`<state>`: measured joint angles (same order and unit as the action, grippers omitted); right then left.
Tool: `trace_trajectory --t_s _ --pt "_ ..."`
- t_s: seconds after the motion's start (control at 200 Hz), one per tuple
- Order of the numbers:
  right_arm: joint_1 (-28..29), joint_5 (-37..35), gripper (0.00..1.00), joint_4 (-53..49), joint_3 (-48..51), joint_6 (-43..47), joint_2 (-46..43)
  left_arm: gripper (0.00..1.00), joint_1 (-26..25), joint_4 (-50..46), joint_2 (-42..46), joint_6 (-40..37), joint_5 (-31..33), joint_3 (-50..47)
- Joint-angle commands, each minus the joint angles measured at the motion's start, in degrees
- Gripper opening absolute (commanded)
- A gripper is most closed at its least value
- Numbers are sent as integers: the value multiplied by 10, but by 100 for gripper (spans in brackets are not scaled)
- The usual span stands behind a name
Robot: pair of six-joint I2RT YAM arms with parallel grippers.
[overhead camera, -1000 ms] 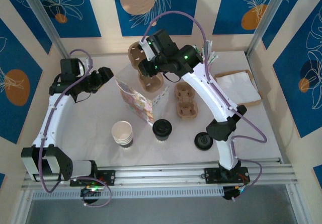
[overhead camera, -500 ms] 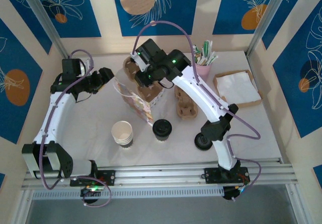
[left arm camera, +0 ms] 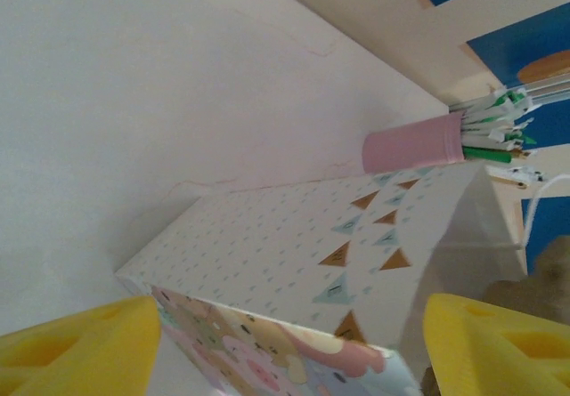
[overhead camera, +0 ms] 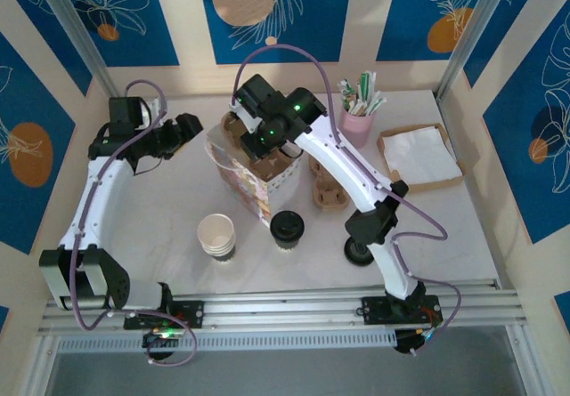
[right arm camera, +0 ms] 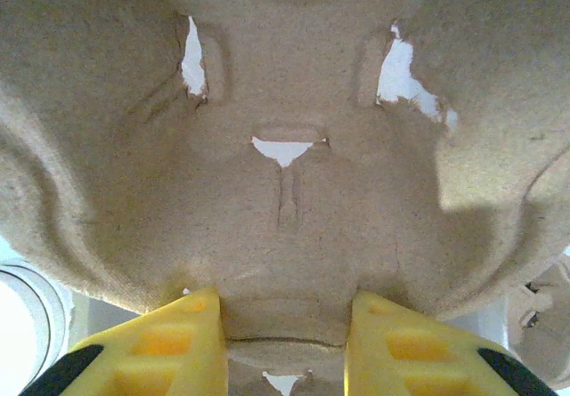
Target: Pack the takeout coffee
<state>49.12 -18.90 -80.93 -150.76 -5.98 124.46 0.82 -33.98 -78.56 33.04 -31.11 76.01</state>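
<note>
Right end effector (right arm camera: 283, 325) is pinching the brown moulded-pulp cup carrier (right arm camera: 285, 147) by its middle, left end effector (left arm camera: 289, 347) spread beside the patterned paper bag (left arm camera: 294, 254), so I'd lower it level, straight in.

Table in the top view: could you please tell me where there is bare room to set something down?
Bare: the stretch between the left arm and the paper bag, behind the cup stack; also the near right corner, in front of the napkin tray. Crowded: the middle, around bag, carriers and lidded coffee.
</note>
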Motion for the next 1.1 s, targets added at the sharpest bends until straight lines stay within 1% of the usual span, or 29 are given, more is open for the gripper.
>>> trace_trajectory --t_s 0.0,0.135,0.255,0.35,0.54,0.635,0.84,0.91,1.03,1.095 --pt "-3 8 33 -21 -16 3 10 78 -7 -10 -2 -23 -14 30" --pt "-5 14 33 -21 -17 0 18 78 -18 -21 -13 -37 -12 51" --pt "-7 19 33 -21 -17 -3 25 78 -44 -46 -29 -69 -1 82" --pt "-8 19 33 -21 -18 -7 28 78 -62 -75 -40 -95 27 103" --pt "-12 19 32 -25 -20 -14 27 73 -85 -116 -60 -134 82 127" --pt "-14 23 32 -25 -20 -17 25 72 -99 -133 -73 -152 104 140" --pt "-17 36 32 -26 -17 -21 25 62 -103 -141 -85 -157 138 145" --pt "-17 38 32 -27 -13 -22 26 57 -104 -138 -88 -156 137 145" --pt "-19 42 32 -26 -8 -23 28 45 -104 -130 -93 -150 131 143" --pt "-19 46 32 -27 -7 -24 30 43 -104 -126 -95 -148 128 143"
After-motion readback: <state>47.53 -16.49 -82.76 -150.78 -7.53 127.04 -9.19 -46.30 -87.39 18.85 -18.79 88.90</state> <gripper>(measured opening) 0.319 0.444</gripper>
